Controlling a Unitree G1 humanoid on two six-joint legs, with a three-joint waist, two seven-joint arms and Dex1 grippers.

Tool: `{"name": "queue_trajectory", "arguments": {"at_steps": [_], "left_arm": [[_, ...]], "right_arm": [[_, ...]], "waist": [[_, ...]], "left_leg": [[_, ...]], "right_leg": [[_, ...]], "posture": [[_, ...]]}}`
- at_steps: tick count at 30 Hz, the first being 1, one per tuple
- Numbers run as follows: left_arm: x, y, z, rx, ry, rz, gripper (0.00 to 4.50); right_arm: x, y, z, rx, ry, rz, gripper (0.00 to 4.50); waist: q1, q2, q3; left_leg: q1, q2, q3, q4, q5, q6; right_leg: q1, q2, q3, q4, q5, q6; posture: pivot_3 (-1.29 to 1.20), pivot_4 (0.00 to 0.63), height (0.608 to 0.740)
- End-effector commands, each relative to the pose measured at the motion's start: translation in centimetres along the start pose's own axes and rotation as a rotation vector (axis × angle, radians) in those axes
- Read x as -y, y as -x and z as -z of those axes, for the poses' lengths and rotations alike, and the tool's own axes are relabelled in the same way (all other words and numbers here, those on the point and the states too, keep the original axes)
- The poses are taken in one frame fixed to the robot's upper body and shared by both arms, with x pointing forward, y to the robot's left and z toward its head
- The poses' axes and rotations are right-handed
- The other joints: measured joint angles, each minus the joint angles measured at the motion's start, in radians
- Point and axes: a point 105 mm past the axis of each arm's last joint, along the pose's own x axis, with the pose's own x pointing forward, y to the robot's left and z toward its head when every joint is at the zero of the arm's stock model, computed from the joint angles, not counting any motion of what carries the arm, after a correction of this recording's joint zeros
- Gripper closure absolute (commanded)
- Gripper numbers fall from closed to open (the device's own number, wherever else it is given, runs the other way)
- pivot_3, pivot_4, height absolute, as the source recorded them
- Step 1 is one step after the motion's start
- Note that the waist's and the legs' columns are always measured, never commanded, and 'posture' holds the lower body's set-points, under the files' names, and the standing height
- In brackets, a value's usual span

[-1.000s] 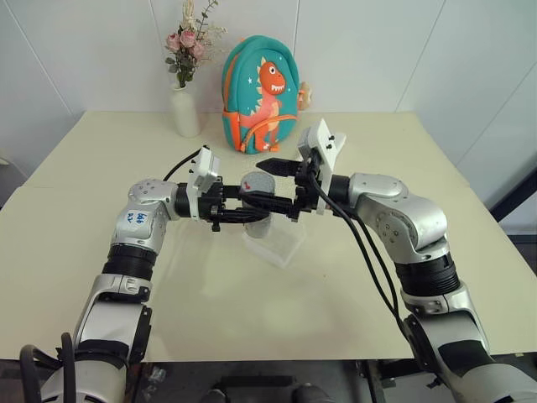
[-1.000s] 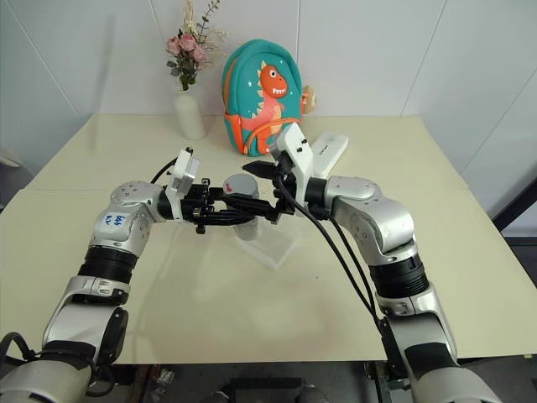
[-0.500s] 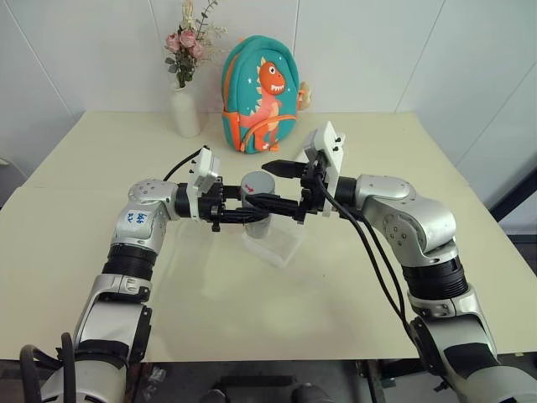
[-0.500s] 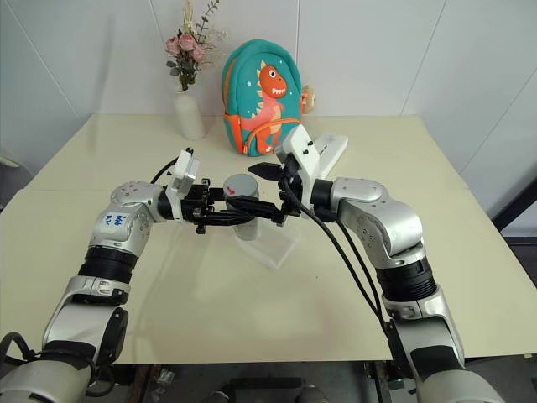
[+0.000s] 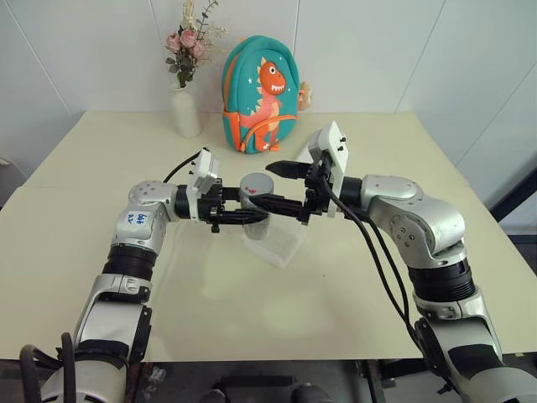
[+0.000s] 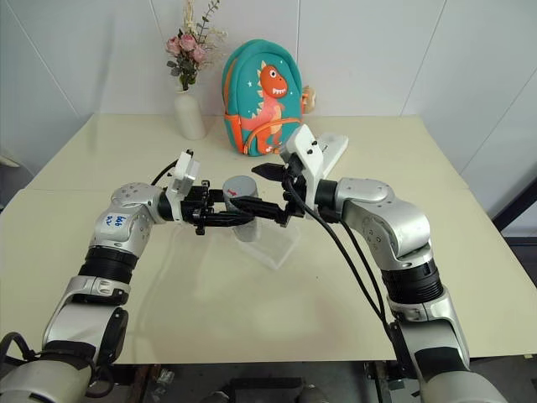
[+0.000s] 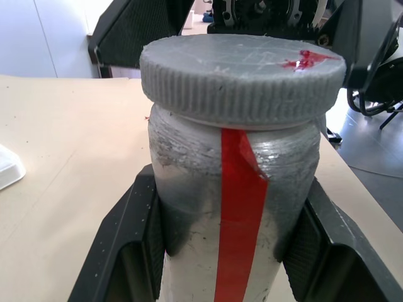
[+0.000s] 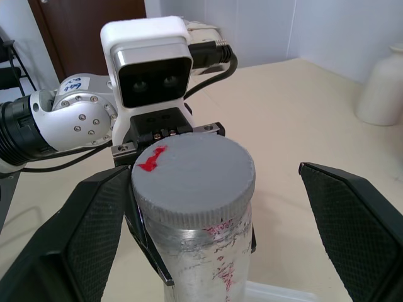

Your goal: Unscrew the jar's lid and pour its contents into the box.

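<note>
Left gripper point(image 6: 220, 216): I have it clenched on the jar point(image 7: 230, 207).
Right gripper point(image 8: 208, 207): released, straddling the lid point(image 8: 192, 172).
Handling: rigid, probably slick; I'd take the ribbed rim.

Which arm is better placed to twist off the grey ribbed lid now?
The right. The right gripper is open, its fingers either side of the grey ribbed lid. The left gripper is shut on the silvery jar with the red stripe, holding it above the clear plastic box.
</note>
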Motion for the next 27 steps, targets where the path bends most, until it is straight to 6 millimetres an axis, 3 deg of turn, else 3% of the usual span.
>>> {"name": "queue_trajectory", "arguments": {"at_steps": [1,27], "left_arm": [[-0.1,-0.3,-1.4,0.02,-0.056,0.015,2.52],[-0.2,-0.6,-1.4,0.018,-0.072,0.02,2.52]], "right_arm": [[-0.5,0.3,-1.5,0.045,0.039,-0.008,0.03],[-1.0,-1.3,-1.9,0.068,0.028,-0.05,0.03]], "waist": [[0.0,0.0,0.0],[0.0,0.0,0.0]], "left_leg": [[0.0,0.0,0.0,0.0,0.0,0.0],[0.0,0.0,0.0,0.0,0.0,0.0]], "right_leg": [[0.0,0.0,0.0,0.0,0.0,0.0],[0.0,0.0,0.0,0.0,0.0,0.0]], "posture": [[0.0,0.15,0.74],[0.0,0.15,0.74]]}}
